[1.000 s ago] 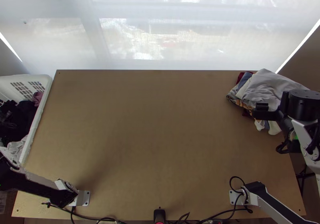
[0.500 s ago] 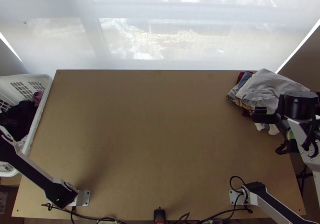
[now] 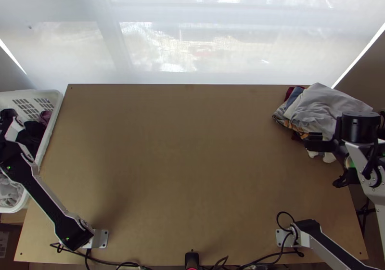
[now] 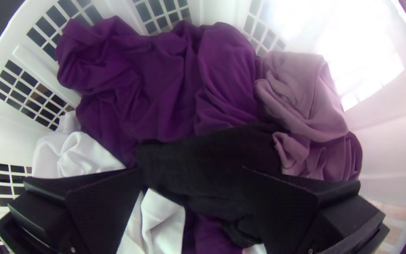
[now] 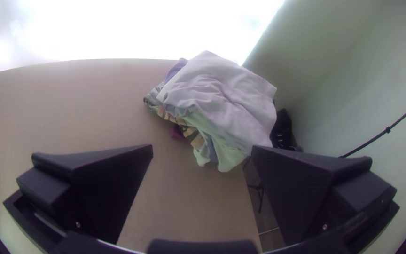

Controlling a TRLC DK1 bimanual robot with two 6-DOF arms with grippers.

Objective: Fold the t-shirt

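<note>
From above, the left gripper hangs over the white laundry basket, the right gripper near the heaped clothes. In the left wrist view, parted fingers sit above a bunched purple garment and black cloth; which piece is the t-shirt, I can't tell. The right wrist view shows fingers spread wide.

Across the middle of the worktop, passage is unobstructed from the basket rim to the clothes pile at the far right corner. The right arm obstructs the right edge. The left arm crosses the near left corner. Cables line the near edge. Basket access: from above, between perforated walls.
</note>
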